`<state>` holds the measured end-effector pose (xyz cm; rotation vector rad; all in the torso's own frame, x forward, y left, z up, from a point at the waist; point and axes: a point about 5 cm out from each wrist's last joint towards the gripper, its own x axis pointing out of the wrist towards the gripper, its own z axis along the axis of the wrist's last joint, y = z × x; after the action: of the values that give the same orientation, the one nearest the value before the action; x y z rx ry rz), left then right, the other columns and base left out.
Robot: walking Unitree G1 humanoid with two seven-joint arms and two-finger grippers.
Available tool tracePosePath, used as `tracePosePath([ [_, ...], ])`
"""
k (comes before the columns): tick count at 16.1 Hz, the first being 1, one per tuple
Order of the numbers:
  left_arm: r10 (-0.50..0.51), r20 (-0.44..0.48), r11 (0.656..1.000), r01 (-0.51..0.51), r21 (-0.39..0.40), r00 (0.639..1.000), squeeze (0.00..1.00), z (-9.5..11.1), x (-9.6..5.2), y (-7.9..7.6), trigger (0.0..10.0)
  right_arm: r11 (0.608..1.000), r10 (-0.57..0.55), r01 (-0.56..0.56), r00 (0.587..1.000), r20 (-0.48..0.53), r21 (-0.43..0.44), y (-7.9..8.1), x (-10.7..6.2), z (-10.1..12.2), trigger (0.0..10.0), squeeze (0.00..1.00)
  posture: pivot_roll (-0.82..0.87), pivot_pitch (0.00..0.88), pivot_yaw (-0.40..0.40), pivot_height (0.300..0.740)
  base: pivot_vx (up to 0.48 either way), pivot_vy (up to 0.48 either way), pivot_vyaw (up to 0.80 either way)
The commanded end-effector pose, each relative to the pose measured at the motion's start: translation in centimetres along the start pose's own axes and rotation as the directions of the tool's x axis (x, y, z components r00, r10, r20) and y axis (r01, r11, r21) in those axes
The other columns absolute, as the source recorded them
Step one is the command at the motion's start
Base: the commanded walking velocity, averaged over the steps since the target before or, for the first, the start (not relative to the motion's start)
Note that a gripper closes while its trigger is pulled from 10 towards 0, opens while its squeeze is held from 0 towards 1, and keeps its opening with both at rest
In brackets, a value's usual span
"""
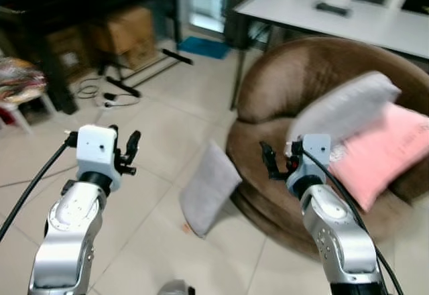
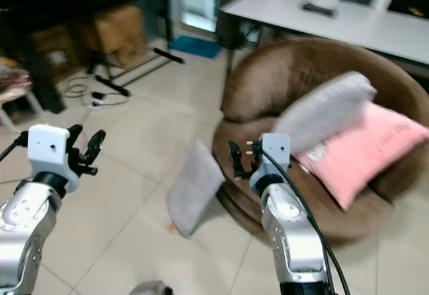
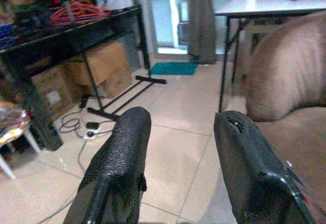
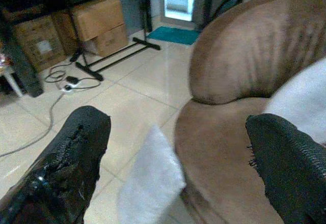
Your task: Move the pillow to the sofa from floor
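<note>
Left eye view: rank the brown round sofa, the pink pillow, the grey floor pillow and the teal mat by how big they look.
1. Brown round sofa
2. Pink pillow
3. Grey floor pillow, near the pink one in size
4. Teal mat, farther off, so its true size is unsure

No writing can be read anywhere. The brown cardboard box (image 4: 38, 43) under the dark shelf carries a pale label, and the pink square cushion (image 1: 382, 153) a faint print, both too blurred to make out.
</note>
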<state>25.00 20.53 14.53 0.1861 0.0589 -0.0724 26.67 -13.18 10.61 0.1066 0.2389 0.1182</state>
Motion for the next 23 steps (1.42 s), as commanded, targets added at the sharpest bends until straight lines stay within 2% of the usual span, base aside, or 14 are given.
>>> tracePosePath([
  [1,-0.001,0.007,1.0,0.001,-0.002,1.0,0.0,0.11,-0.02,0.04,10.0,1.0,-0.01,0.01,1.0,0.001,-0.003,-0.14,0.14,0.18,10.0,0.0,0.1,0.0,-0.02,0.74,0.345,0.0,0.8],
  [2,0.0,0.004,1.0,0.0,0.0,1.0,0.0,0.01,-0.12,0.15,10.0,0.998,-0.055,0.055,0.998,0.003,0.042,-0.6,0.25,0.08,10.0,0.0,0.11,0.0,-0.02,0.74,0.345,0.0,0.0],
  [23,-0.033,-0.004,0.999,0.033,0.034,0.999,0.0,-0.1,-0.17,0.29,10.0,0.996,-0.086,0.086,0.996,-0.002,0.034,-0.61,0.29,-0.41,10.0,0.0,0.12,0.0,-0.012,0.74,0.355,0.0,0.0],
])
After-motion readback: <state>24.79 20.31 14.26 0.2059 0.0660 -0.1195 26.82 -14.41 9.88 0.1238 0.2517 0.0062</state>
